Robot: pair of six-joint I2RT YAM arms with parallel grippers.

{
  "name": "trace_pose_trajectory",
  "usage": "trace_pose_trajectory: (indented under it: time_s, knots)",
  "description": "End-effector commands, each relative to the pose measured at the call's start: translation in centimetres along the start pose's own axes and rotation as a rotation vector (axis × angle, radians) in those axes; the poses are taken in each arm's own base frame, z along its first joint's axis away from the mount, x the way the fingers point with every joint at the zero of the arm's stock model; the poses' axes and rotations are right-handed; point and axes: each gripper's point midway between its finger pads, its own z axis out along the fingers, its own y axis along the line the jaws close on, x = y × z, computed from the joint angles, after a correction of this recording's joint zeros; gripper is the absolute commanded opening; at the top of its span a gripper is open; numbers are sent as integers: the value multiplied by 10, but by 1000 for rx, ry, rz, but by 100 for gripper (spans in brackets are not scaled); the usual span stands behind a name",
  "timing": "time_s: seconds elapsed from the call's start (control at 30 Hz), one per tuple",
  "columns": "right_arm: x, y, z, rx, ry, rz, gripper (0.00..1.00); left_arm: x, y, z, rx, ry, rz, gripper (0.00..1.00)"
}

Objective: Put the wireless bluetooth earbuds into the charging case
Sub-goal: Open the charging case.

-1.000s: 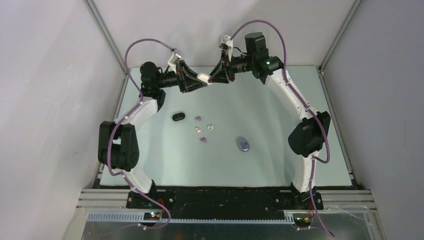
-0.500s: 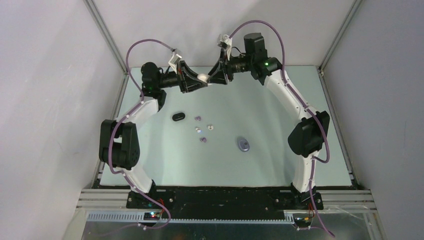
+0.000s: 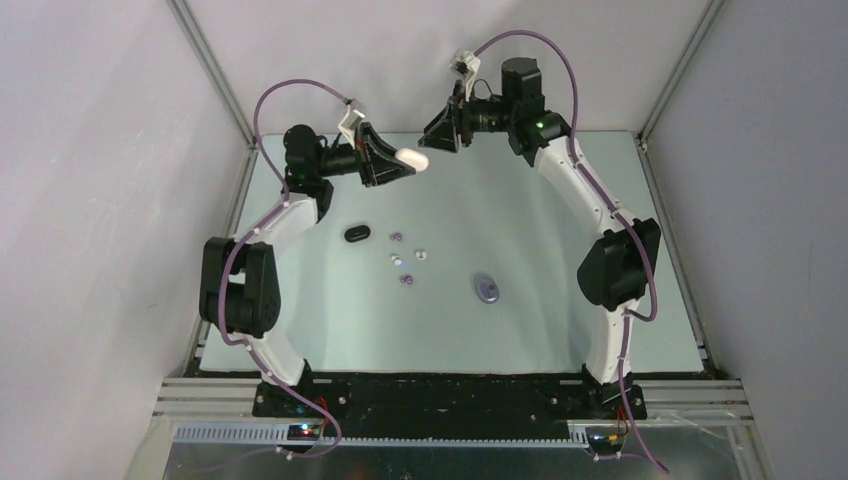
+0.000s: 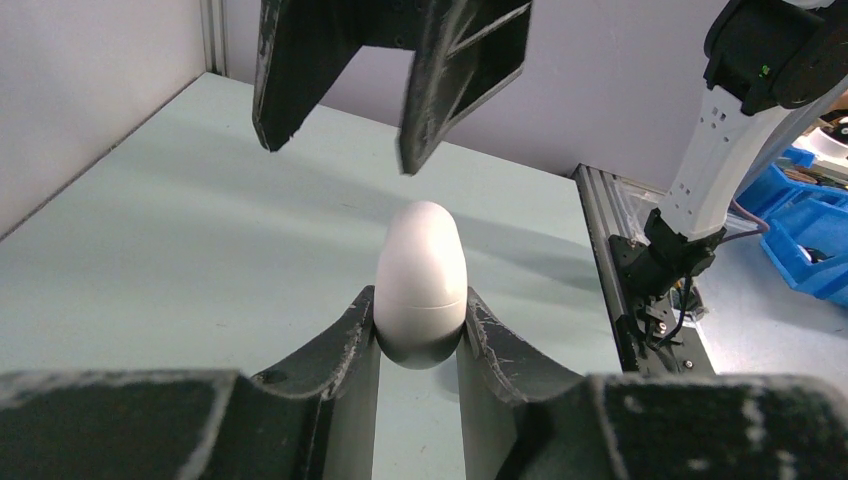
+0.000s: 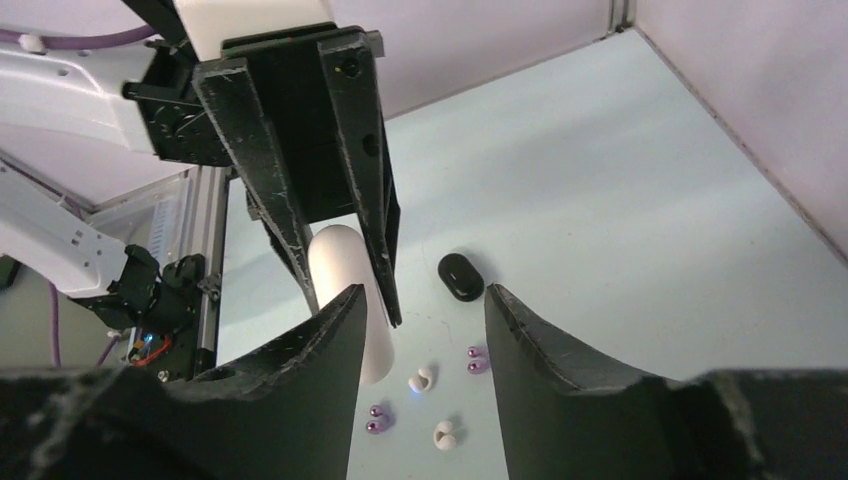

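The right gripper (image 3: 432,138) is drawn back from the white case (image 4: 422,275), jaws parted, empty; the case is pinched aloft by the left gripper (image 4: 420,305), seemingly for opening.

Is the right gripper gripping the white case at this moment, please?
No: the right gripper stands open and apart from the white case, which only the left gripper clamps.

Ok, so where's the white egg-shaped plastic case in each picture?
Top external: white egg-shaped plastic case near the top middle, sticking out of the left gripper.
Left wrist: dead centre, between that gripper's black fingers.
Right wrist: left of centre, between those same fingers.
Shared landmark: the left gripper clamped on it.
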Motion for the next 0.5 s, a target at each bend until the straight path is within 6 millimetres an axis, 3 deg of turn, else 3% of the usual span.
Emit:
trace_pose_trajectory:
  time_s: [0.0, 0.23, 0.47]
  knots:
    - [-16, 15, -3, -104, -53, -20, 56, -18, -4, 3, 23, -11, 83, 0]
    - [1, 30, 2, -181, -7, -33, 67, -21, -4, 4, 22, -14, 88, 0]
    - [18, 15, 10, -132, 29, -35, 68, -27, -10, 4, 32, -14, 105, 0]
